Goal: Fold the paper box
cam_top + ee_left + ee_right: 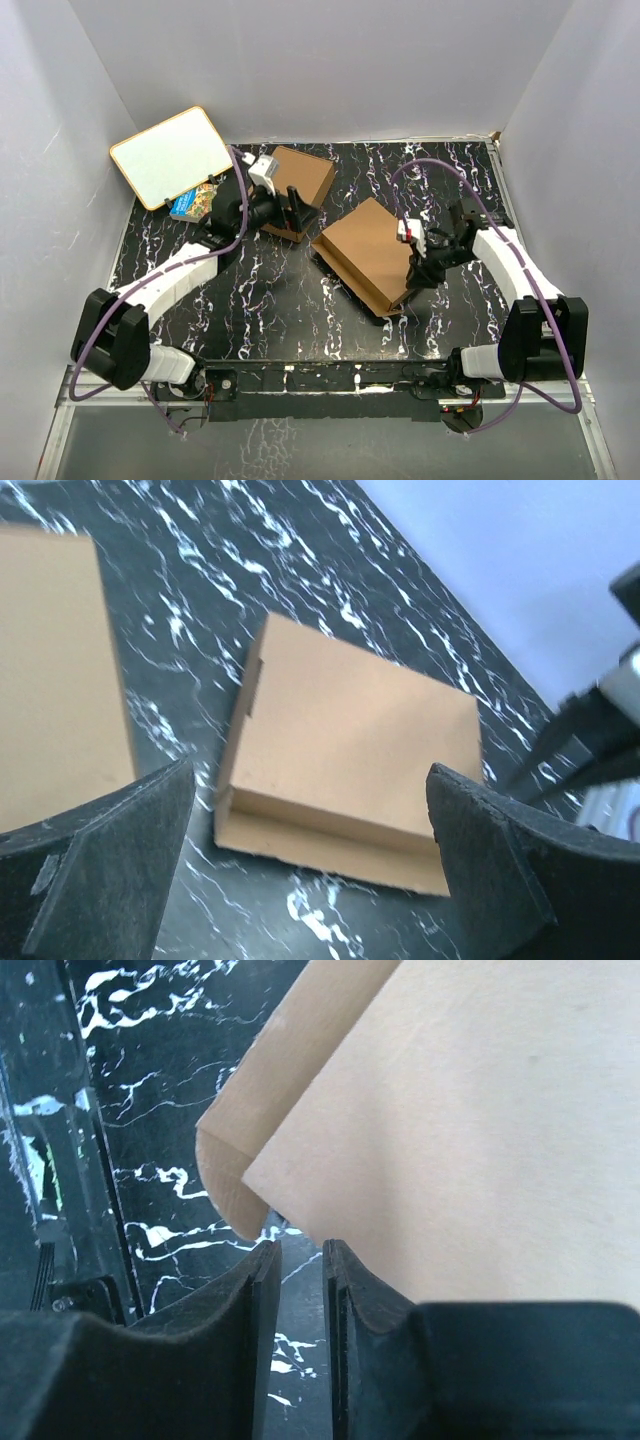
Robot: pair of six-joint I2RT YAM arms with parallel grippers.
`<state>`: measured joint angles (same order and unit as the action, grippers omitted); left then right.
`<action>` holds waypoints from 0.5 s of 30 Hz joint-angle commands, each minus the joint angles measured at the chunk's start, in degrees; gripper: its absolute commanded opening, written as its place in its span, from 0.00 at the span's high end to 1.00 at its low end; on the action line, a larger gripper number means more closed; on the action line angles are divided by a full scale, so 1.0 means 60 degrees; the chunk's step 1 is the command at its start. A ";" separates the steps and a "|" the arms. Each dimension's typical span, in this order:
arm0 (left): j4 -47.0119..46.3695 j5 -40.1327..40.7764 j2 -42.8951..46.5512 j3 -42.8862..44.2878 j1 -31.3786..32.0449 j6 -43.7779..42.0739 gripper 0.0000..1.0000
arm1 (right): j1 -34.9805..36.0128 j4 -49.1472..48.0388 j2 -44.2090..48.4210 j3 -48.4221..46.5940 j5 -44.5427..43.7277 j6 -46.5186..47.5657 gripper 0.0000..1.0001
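The paper box (368,252) lies with its lid down but its front flap sticking out near the middle of the desk (280,300), a little toward the right edge. It is turned so that its corners, not its sides, face the desk's edges. In the left wrist view its front wall shows an untucked flap and a short slit on one side.

The left gripper (300,880) hovers on the far-left side of the box with its jaws spread wide and nothing between them. The right gripper (300,1300) sits low at the box's right corner. Its jaws are parted by a narrow gap through which only the desk shows, so it grips nothing.

A plain brown box (303,180) lies near the far edge, just behind the left gripper. A whiteboard (175,155) and a colourful book (195,203) occupy the far left corner.
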<state>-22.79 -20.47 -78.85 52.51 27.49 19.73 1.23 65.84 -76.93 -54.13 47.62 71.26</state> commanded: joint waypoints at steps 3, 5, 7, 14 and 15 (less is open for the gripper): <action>-0.0991 -0.1224 0.1203 -0.1628 -0.0054 0.1910 0.05 | -0.0814 -0.0722 0.0287 -0.1199 0.1203 -0.1229 0.65; -0.1144 -0.1330 0.1490 -0.2057 -0.0044 0.2580 0.08 | -0.1106 -0.1416 0.0197 -0.1421 0.1411 -0.2081 0.60; -0.1354 -0.1408 0.1650 -0.2520 0.0012 0.3263 0.10 | -0.1439 -0.2566 0.0001 -0.1605 0.1514 -0.3287 0.54; -0.0978 -0.0277 0.1501 -0.3348 0.1253 0.3977 0.23 | -0.2406 -0.5288 -0.1554 -0.2117 0.0541 -0.6393 0.53; -0.0866 -0.0021 0.1367 -0.3339 0.1447 0.3996 0.27 | -0.2403 -0.5590 -0.1742 -0.2107 0.0084 -0.6556 0.54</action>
<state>-29.04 -24.97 -70.02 32.91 31.90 40.75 -12.25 44.84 -83.61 -64.49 53.19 42.65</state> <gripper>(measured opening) 0.786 0.470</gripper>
